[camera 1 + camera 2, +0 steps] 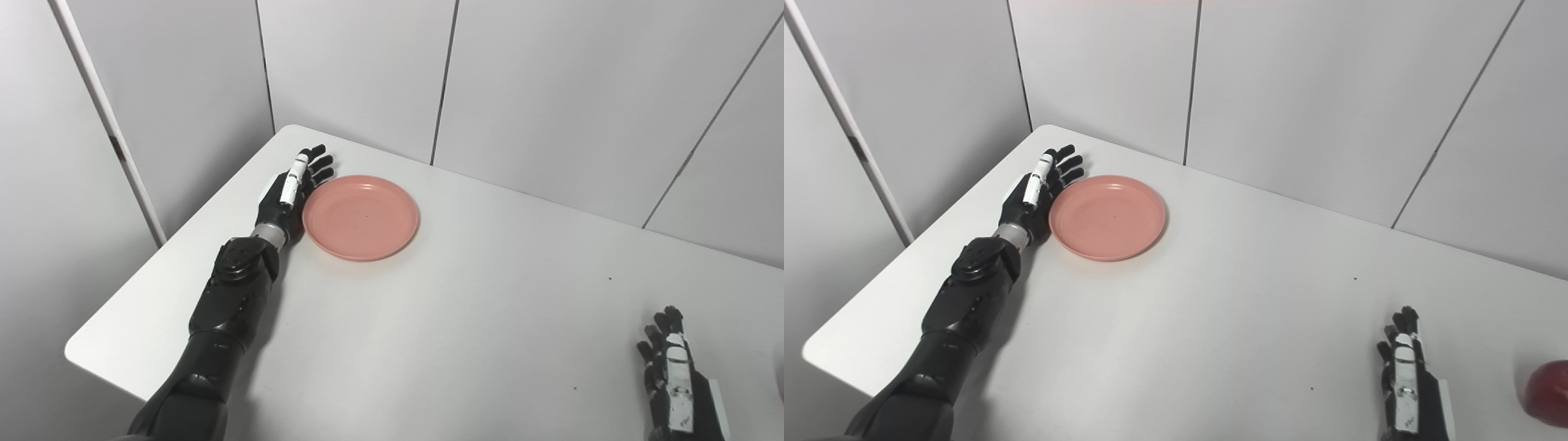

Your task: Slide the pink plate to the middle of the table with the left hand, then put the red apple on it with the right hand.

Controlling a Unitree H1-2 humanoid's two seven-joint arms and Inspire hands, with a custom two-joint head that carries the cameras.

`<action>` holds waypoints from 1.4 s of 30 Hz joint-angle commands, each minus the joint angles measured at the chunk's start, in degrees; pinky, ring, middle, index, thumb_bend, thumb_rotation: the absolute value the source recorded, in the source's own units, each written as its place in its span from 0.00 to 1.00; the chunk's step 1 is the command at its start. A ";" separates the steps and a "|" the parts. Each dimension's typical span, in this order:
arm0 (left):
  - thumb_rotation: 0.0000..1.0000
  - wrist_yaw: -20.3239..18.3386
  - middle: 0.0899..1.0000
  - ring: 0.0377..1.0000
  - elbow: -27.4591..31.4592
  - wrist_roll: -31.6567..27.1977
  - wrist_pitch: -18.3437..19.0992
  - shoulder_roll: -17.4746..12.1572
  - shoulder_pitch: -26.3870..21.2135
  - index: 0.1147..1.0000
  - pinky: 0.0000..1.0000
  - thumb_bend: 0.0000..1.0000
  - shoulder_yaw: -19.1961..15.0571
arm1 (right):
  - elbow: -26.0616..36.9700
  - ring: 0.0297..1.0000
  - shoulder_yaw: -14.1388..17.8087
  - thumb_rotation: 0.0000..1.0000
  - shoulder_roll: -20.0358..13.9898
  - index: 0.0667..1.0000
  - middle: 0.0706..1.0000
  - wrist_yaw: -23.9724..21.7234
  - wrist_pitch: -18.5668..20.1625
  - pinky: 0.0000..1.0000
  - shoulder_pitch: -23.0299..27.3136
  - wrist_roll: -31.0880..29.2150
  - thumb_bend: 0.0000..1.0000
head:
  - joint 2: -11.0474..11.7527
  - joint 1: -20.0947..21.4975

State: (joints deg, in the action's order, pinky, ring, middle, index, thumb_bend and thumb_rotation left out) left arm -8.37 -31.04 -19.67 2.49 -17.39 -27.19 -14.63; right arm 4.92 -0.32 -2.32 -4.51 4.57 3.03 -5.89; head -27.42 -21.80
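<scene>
the red apple (1546, 392) shows only in the right eye view, cut by the frame's right edge, resting on the white table (1225, 318) at its near side, well apart from the pink plate (1107, 216) and nearer the camera than it. just beside the apple, on the plate's side of it and not touching it, the right hand (1409, 380) sits low at the bottom edge with its fingers extended and a little apart, holding nothing. farther back the plate lies flat and bare toward the table's far left corner. the left hand (291, 193) stands on edge against the side of the plate that faces away from the apple, palm turned toward the rim, fingers stretched out straight and slightly spread, grasping nothing. whether the palm actually touches the rim or only stands just beside it cannot be told. its dark forearm (229, 306) runs from the plate back toward the near table edge. behind the plate rise pale wall panels (551, 86).
</scene>
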 commanded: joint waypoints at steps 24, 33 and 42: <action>1.00 -4.69 0.90 0.91 -6.64 1.27 -1.63 5.30 -1.26 0.87 0.91 0.31 4.58 | 1.17 1.00 -0.15 1.00 0.58 1.00 1.00 0.32 -1.12 1.00 0.99 0.08 0.09 | -0.44 1.42; 1.00 -4.81 0.90 0.91 -5.84 1.23 -1.24 6.52 -1.08 0.86 0.91 0.32 4.94 | 1.31 1.00 0.01 1.00 1.10 1.00 1.00 0.42 -1.14 1.00 0.87 -0.41 0.09 | -0.75 2.00; 1.00 -4.71 0.89 0.90 -4.81 1.43 -0.76 7.16 -0.71 0.86 0.90 0.31 5.21 | 0.51 1.00 -0.27 1.00 1.08 1.00 1.00 0.22 -2.42 1.00 1.02 -0.16 0.10 | -1.15 3.22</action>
State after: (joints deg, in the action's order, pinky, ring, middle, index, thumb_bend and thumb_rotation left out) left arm -13.01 -34.43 -18.75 -1.33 -11.17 -29.81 -10.21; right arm 4.78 -0.61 -1.44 -3.90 4.41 2.97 -5.85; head -28.56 -18.54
